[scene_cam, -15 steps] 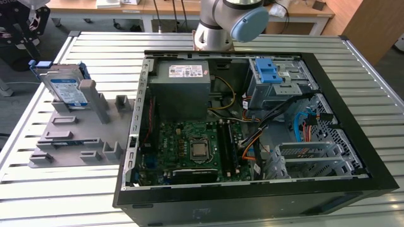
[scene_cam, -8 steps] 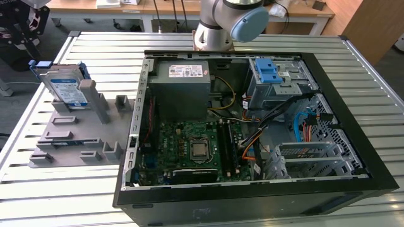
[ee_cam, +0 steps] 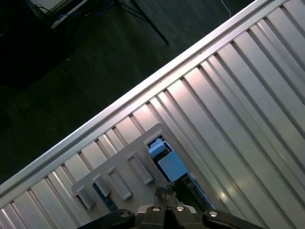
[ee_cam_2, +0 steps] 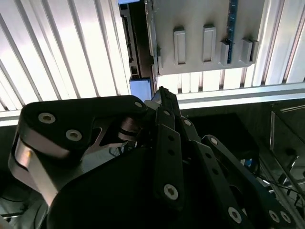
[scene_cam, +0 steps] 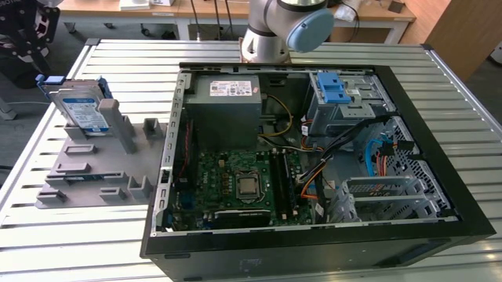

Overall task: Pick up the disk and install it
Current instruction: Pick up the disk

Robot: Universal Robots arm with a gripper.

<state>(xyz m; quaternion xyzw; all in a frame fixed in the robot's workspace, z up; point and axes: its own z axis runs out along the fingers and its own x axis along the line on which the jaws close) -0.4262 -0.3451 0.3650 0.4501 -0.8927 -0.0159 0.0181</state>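
The disk (scene_cam: 84,111) stands on edge in the grey holder (scene_cam: 86,170) on the slatted counter (scene_cam: 117,59). It is at the exterior view's left of the open computer case (scene_cam: 314,252), well apart from the drive cage (scene_cam: 357,108) with its blue latches. In the first wrist view your pincer (ee_cam: 166,192) hangs above the disk. The blue bracket (ee_cam: 170,166) lies just beyond its tips, and the thin top edge runs past them at a slant. Your pincer looks clenched on nothing. The disk's white-and-blue label is too small to read, as is the power supply's (scene_cam: 227,111) white sticker.
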